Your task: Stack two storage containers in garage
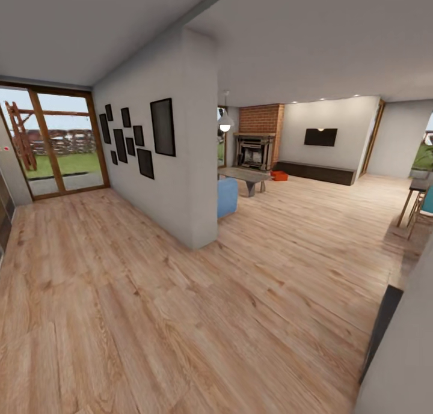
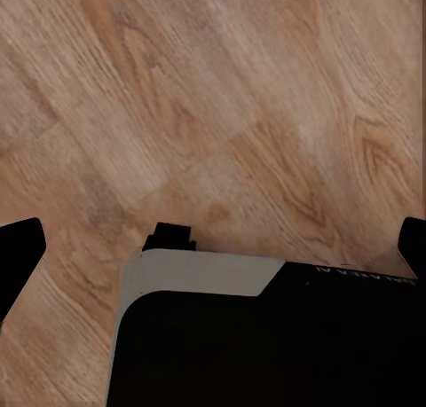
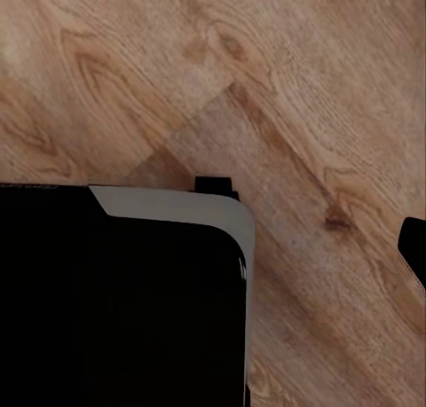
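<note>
Head view showed one orange storage container (image 1: 279, 175) far off on the living room's wood floor (image 1: 180, 318), by the brick fireplace (image 1: 260, 139). Both arms hung down, probably for driving. Left gripper (image 2: 217, 247) spread, holding nothing; right I couldn't tell.

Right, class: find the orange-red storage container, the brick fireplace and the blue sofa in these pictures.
storage container (image 1: 279, 175), head view, on its orange-red side, far off on the wood floor.
brick fireplace (image 1: 263, 119), head view, on the red brick above the dark hearth.
blue sofa (image 1: 227, 197), head view, on its end showing past the wall corner.
</note>
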Tool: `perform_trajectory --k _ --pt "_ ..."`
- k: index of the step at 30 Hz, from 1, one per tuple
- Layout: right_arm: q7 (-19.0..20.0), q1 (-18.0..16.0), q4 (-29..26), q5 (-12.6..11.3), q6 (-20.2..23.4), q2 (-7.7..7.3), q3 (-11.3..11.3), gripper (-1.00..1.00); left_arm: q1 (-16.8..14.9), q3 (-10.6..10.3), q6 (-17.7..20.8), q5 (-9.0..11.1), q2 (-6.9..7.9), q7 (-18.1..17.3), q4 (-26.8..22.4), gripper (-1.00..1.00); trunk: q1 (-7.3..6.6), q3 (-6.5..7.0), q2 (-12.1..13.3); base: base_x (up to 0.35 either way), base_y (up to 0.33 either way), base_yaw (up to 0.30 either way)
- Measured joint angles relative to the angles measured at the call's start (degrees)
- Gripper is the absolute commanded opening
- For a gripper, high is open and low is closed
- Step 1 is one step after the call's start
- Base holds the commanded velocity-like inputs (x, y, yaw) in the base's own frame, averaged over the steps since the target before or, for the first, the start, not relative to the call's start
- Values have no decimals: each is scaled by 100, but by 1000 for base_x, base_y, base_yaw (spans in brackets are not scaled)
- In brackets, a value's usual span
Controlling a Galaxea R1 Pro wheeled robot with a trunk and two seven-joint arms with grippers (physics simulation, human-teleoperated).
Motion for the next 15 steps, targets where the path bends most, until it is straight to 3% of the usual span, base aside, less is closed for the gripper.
perform_trajectory --k 15 --pt "0 0 0 0 0 0 0 100 0 0 -32 0 -16 0 0 100 0 0 0 322 0 0"
